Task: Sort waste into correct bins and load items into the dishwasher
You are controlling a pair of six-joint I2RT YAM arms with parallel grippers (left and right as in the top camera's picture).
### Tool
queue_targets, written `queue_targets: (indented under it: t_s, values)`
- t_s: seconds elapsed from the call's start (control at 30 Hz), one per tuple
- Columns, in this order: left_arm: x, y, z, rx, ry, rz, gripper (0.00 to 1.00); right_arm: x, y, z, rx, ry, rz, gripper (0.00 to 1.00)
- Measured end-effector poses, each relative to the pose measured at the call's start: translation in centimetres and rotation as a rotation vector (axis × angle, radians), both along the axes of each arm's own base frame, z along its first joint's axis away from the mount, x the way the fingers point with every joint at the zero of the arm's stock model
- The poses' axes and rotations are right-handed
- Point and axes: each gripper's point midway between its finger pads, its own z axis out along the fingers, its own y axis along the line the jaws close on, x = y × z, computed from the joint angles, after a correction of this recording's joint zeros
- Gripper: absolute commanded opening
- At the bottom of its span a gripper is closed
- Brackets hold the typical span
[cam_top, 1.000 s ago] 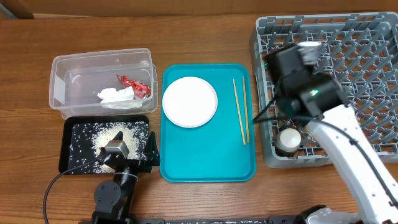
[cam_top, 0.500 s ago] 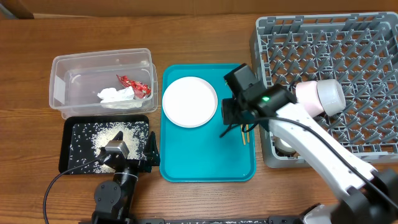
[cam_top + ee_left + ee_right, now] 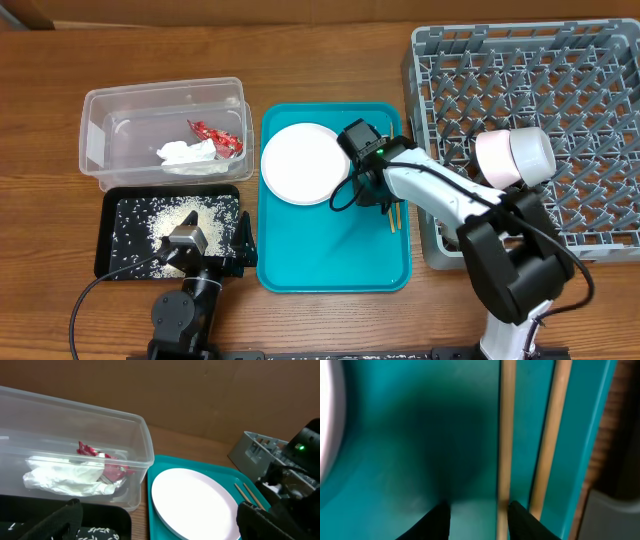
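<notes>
The right end effector (image 3: 378,197) was down low over the teal tray (image 3: 335,272) in the middle of the frame, right at the chopsticks (image 3: 396,218). In the right wrist view its two black fingers (image 3: 439,515) were spread apart and not pinching anything. One stick (image 3: 506,435) ran up between them, close to the finger on the right side of the frame. The other stick (image 3: 555,430) lay just outside that finger. The large plate (image 3: 303,163) sat on the same tray, to the left of the chopsticks. The grey dish rack (image 3: 560,90) filled the upper right of the frame. The clear tub (image 3: 165,95) stood at the upper left with the red wrapper (image 3: 215,137) and the white napkin (image 3: 185,153) inside it. Just below it, the black tray (image 3: 110,250) held the rice grains (image 3: 180,220). The left end effector (image 3: 159,506) rested near the bottom left of the bench (image 3: 50,300), its fingers spread wide and holding nothing.
</notes>
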Motion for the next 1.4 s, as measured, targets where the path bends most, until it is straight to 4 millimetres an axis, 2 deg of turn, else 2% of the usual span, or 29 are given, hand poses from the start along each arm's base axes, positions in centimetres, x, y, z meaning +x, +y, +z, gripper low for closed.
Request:
queue_targets:
  t_s: [0.1,0.2,0.23,0.43,0.53,0.63,0.73,0.77,0.8,0.87,0.9,0.97,1.07,1.13,1.2,1.3,1.4]
  values:
    - [0.0,0.0,0.0,0.0,0.0,0.0,1.0,0.2,0.0,-0.1,-0.004,-0.008,0.002,0.25]
    - [0.0,0.0,0.0,0.0,0.0,0.0,1.0,0.0,0.0,-0.2,-0.004,0.002,0.005,0.07]
    - [0.0,0.0,0.0,0.0,0.0,0.0,1.0,-0.2,0.0,-0.2,-0.002,0.011,0.005,0.04]
    - [0.0,0.0,0.0,0.0,0.0,0.0,1.0,-1.6,-0.4,-0.2,-0.01,0.075,0.002,0.04]
    - [0.0,0.0,0.0,0.0,0.0,0.0,1.0,-2.4,-0.8,0.5,-0.012,0.103,0.004,0.04]
    - [0.0,0.0,0.0,0.0,0.0,0.0,1.0,-1.9,-0.4,3.4,0.032,0.045,0.02,0.04]
    - [0.0,0.0,0.0,0.0,0.0,0.0,1.0,0.0,0.0,8.9,0.102,-0.11,0.033,0.04]
    - [0.0,0.0,0.0,0.0,0.0,0.0,1.0,0.7,-0.1,11.4,0.122,-0.186,0.029,0.04]
    - [0.0,0.0,0.0,0.0,0.0,0.0,1.0,1.4,-0.5,13.7,0.134,-0.258,0.02,0.04]
    - [0.0,0.0,0.0,0.0,0.0,0.0,1.0,2.2,-1.9,17.1,0.133,-0.364,-0.013,0.04]
    - [0.0,0.0,0.0,0.0,0.0,0.0,1.0,2.7,-3.0,18.4,0.121,-0.406,-0.037,0.04]
    - [0.0,0.0,0.0,0.0,0.0,0.0,1.0,3.6,-5.3,19.5,0.085,-0.453,-0.082,0.04]
    - [0.0,0.0,0.0,0.0,0.0,0.0,1.0,5.8,-8.9,18.8,0.026,-0.472,-0.137,0.04]
    - [0.0,0.0,0.0,0.0,0.0,0.0,1.0,6.9,-10.4,17.9,0.003,-0.467,-0.147,0.04]
    - [0.0,0.0,0.0,0.0,0.0,0.0,1.0,7.4,-12.1,16.2,-0.024,-0.422,-0.154,0.04]
    - [0.0,0.0,0.0,0.0,0.0,0.0,1.0,7.0,-13.1,13.9,-0.044,-0.338,-0.146,0.06]
    - [0.0,0.0,0.0,0.0,0.0,0.0,1.0,5.9,-12.5,12.4,-0.04,-0.267,-0.111,0.11]
